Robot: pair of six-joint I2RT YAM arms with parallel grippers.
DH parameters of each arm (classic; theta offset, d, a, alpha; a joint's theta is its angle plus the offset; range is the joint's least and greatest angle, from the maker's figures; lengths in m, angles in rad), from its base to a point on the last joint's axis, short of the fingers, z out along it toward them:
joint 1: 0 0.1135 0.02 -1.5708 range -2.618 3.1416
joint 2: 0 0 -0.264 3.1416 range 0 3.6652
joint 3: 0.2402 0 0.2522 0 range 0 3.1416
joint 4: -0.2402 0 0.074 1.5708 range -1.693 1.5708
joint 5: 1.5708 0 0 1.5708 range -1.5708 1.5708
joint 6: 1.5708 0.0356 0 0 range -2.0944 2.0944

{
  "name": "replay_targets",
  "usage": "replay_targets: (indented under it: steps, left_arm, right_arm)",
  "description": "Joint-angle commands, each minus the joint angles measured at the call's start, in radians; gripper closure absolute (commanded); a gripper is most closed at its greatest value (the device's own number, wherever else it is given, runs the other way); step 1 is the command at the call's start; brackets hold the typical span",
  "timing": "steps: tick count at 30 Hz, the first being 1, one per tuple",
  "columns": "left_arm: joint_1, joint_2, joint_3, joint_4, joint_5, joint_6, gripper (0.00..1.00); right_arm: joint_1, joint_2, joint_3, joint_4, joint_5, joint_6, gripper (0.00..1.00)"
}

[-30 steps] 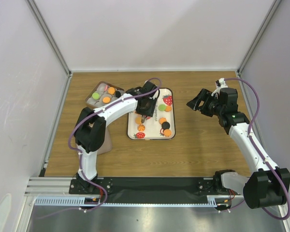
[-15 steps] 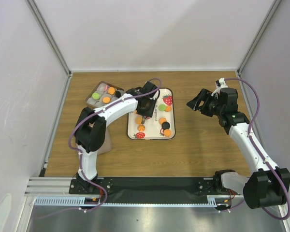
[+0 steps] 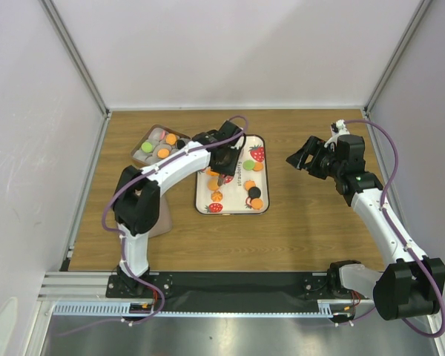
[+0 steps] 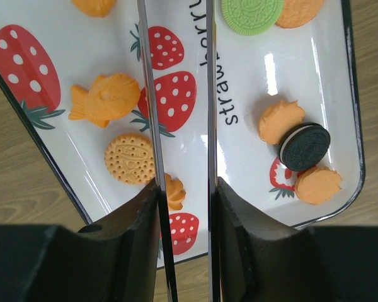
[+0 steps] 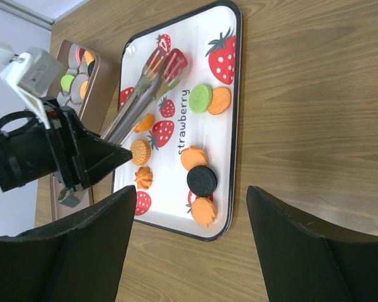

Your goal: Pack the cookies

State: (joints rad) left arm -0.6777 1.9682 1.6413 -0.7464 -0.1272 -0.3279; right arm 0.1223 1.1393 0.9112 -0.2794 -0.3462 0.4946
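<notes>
Nearest my bases lay the wooden table, then the near end of the white strawberry-print tray. There a black cookie sat wedged btw. two orange ones, touching both, close to the corner rim. A bit further in, a round orange cookie and a fish-shaped orange one lay flat, apart from each other. My left pincer hung over the tray's middle, clenched on the metal tongs. The two blades ran out from btw. my fingers w/ a gap btw. them (whether the tips held anything I couldn't tell; they looked reddish over the print). Higher than it and well off to the right, my right pincer hovered over bare wood, fingers spread wide, gripping nothing. Toward the tray's far end a green cookie lay touching another orange one. Farthest, near the tray's far left corner, stood the brown box w/ more cookies inside: green, orange, pink, black.
</notes>
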Motion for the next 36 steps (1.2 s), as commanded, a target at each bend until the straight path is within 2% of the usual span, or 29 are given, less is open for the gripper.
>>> replay_targets:
  steps: [1, 6, 9, 17, 23, 36]
  left_arm:
    - [-0.005, -0.117, 0.023, 0.027, -0.011, 0.018, 0.62]
    - [0.012, -0.224, -0.026, 0.027, -0.049, 0.016, 0.62]
    - [0.062, -0.319, -0.096, 0.028, -0.057, 0.015, 0.62]
    - [0.276, -0.564, -0.33, 0.047, -0.063, -0.013, 0.6]
    - [0.391, -0.588, -0.437, 0.059, -0.016, 0.013, 0.59]
    - [0.426, -0.545, -0.5, 0.085, 0.072, 0.038, 0.58]
  right_arm:
    - [-0.003, -0.018, 0.025, 0.016, 0.001, -0.019, 0.23]
    - [-0.003, -0.019, 0.025, 0.017, -0.002, -0.019, 0.23]
    - [0.0, -0.021, 0.022, 0.02, -0.01, -0.018, 0.23]
    - [0.004, -0.015, 0.02, 0.028, -0.022, -0.011, 0.23]
    - [0.004, -0.009, 0.02, 0.028, -0.024, -0.011, 0.23]
    - [0.005, -0.004, 0.02, 0.025, -0.024, -0.013, 0.23]
